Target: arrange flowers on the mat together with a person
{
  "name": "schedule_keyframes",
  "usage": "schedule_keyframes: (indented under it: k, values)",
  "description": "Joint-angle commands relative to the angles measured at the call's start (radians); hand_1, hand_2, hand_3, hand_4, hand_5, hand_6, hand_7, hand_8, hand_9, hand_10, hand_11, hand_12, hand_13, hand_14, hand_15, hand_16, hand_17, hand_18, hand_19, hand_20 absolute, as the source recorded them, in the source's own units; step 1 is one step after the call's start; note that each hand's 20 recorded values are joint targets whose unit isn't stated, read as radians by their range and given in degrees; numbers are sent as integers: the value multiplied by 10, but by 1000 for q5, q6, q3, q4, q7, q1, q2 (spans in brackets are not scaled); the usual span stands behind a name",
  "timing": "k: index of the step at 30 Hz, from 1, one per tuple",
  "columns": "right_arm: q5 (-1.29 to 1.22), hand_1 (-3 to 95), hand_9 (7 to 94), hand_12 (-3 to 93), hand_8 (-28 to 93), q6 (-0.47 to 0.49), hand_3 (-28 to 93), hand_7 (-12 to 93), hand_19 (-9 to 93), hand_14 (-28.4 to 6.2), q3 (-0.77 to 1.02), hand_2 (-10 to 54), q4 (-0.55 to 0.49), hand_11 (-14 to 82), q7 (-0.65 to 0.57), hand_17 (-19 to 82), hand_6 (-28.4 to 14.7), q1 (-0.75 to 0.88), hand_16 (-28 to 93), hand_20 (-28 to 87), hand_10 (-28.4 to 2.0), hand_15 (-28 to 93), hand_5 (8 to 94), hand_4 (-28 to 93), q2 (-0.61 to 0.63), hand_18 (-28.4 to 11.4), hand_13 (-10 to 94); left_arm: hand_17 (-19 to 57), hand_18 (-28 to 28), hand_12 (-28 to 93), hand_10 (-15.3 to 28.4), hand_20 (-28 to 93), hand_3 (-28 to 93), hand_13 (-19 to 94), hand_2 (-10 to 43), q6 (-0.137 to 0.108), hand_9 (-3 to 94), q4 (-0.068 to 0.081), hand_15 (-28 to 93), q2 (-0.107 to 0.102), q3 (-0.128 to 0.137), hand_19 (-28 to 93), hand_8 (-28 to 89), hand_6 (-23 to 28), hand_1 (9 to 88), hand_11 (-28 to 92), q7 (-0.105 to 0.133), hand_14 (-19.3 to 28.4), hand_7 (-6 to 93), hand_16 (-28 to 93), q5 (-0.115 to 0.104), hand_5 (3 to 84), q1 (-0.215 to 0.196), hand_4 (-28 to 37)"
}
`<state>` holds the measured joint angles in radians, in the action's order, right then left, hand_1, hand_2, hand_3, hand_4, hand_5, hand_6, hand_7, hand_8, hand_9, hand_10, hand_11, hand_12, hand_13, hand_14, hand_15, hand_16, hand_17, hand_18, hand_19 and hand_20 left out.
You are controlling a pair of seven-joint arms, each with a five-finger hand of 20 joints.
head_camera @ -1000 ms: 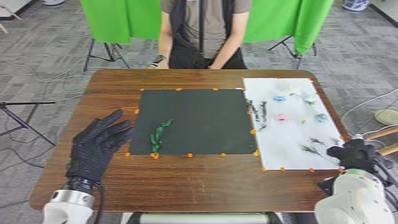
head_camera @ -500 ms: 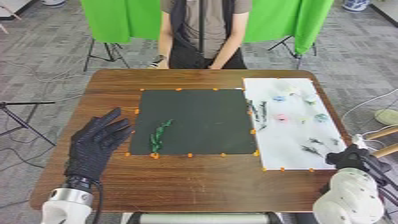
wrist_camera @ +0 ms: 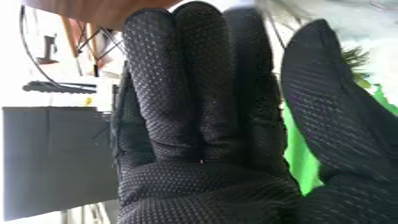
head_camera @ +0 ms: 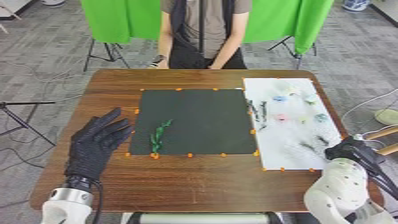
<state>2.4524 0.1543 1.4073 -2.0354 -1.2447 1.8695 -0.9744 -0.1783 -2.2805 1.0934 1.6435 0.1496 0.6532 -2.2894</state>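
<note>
In the head view the whole matter turns on the right hand and the feathery sprigs at the near end of the white sheet: they lie just to the left of its fingers, their long axis appearing to slant towards the robot and its right side. The right hand is plainly the nearer one for them. The left hand is well apart, at the other side of the dark mat, its fingers straight and a little spread, with nothing in them. One green sprig lies on that mat, near its left edge, its length running mostly away from the robot. Farther up the white sheet are a pink flower, a blue flower and some dark twigs – still to be placed, I'd judge. The next move probably calls for a low pinch on a thin stem, which could easily slip or roll. Mat and sheet lie flat on the brown wooden bench, with grey floor around it and green cloth beyond.

In the right wrist view the long fingers are straight and close together, the thumb standing apart from them – no stem is pinched between. A leafy tip shows just beside the thumb.
</note>
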Motion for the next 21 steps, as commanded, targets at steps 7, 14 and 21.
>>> schedule_keyframes:
  k: [7, 14, 21]
  values:
    - [90, 484, 911, 181, 31, -124, 689, 166, 734, -97, -47, -92, 16, 299, -5, 206, 11, 24, 120, 105, -115, 594, 889, -283, 17, -161, 754, -68, 258, 106, 248, -94, 763, 284, 94, 8, 396, -2, 552, 3, 7, 660, -83, 130, 227, 289, -9, 284, 113, -130, 4, 412, -9, -257]
    - [201, 486, 929, 184, 47, -218, 703, 168, 750, -98, -69, -95, -12, 304, -6, 218, 8, -4, 127, 96, -115, 603, 905, -283, 35, -162, 773, -68, 258, 106, 248, -94, 763, 283, 95, 2, 396, -9, 553, 4, 16, 661, -83, 130, 227, 289, -5, 284, 113, -130, 0, 412, -22, -257]
    - [201, 485, 935, 188, 58, -216, 721, 165, 763, -100, -105, -95, -95, 309, 53, 224, 3, -71, 132, 90, -116, 615, 917, -283, 23, -163, 777, -68, 258, 106, 249, -94, 764, 284, 94, 1, 396, -25, 552, 11, 36, 660, -83, 130, 226, 289, -7, 284, 113, -130, 5, 412, -40, -257]
